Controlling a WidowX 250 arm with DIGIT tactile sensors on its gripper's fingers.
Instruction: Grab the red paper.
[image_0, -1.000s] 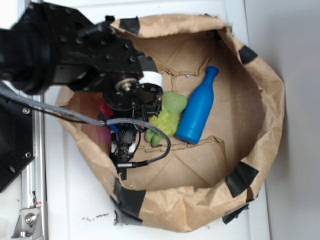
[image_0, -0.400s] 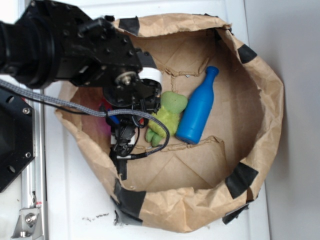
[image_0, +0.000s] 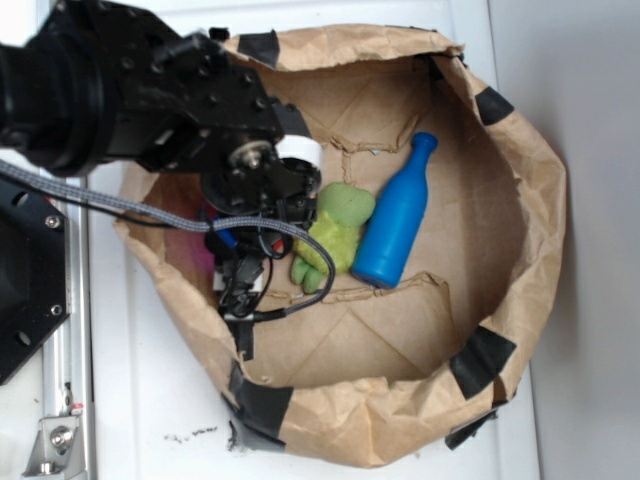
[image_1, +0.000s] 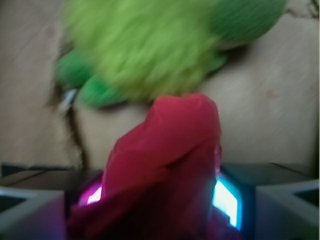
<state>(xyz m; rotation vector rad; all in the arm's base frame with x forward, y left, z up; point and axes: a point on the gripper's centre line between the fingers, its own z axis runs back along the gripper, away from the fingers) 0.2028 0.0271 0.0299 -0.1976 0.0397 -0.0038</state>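
Red paper: crumpled wad, wedged between the two fingers in the wrist view; mostly hidden under the arm in the exterior view.
Gripper: closed onto the paper, jaws pressing both flanks.
Plush toy: fuzzy green, just beyond the paper, possibly touching.
Blue bottle: right of the toy.
Grasp advice: hold squeeze firm, lift straight up, avoid dragging the toy.
Bag wall: brown paper rim all round; near-left wall close to the gripper, open room upward and to the right.
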